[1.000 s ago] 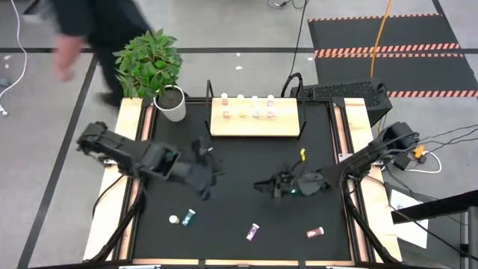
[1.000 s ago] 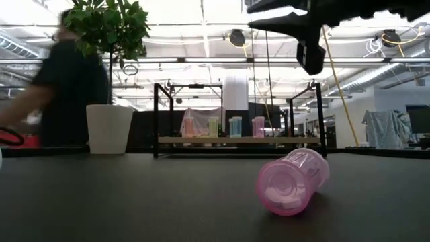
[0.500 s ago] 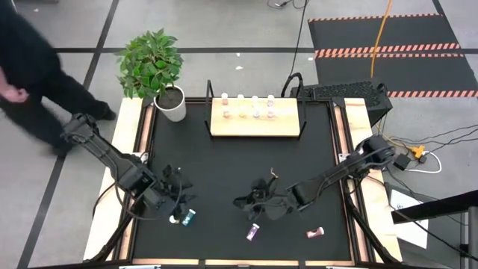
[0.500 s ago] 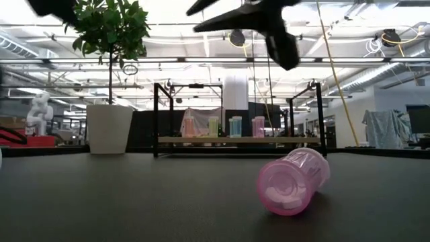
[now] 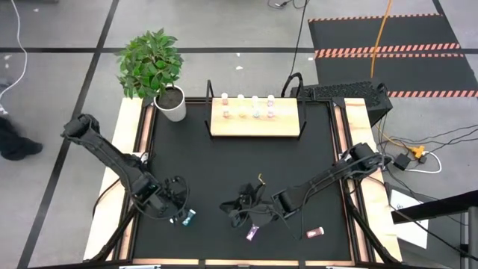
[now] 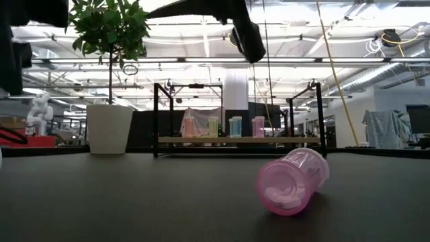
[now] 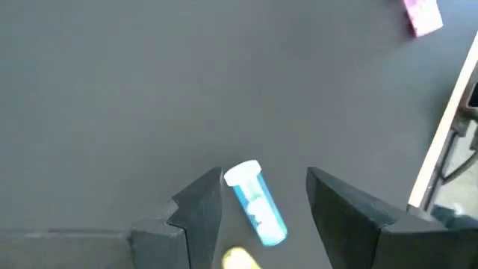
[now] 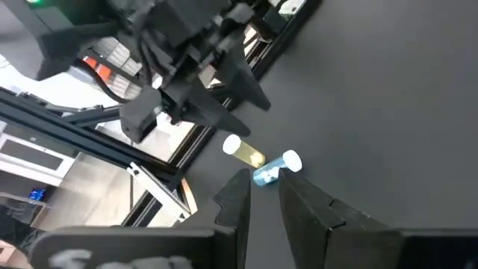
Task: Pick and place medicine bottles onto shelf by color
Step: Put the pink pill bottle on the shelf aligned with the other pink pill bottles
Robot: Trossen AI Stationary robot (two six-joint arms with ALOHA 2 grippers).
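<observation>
Currently the left gripper (image 7: 261,196) hangs low over the black table mat (image 5: 224,164) near its front left corner, its two dark fingers (image 7: 200,202) spread apart and grasping nothing. Between them lies a small blue-teal cylindrical bottle with a white cap (image 7: 256,202), on its side, with bare mat showing on either side of it, so neither finger touches it. A small yellow bottle (image 8: 243,151) lies just beside the blue-teal one, partly under the gripper. In the high view these two sit close to the mat's front edge (image 5: 181,218).

The right gripper (image 5: 240,208) reaches across the front middle of the mat. Its fingers (image 8: 234,200) stand close together with a narrow gap, and nothing is held between them. Just in front of it, toward the front edge, lies a purple bottle (image 5: 254,232) on its side. A pink translucent bottle (image 6: 291,180) lies on its side further toward the right front corner, well apart from both grippers.

The light tan wooden shelf with black metal end posts (image 5: 255,125) stands at the far edge of the mat, well apart from both grippers, carrying eight upright bottles (image 6: 222,126) in two rows. Open mat lies between the shelf and the grippers. A white pot with a green plant (image 5: 171,103) stands at the far left corner.
</observation>
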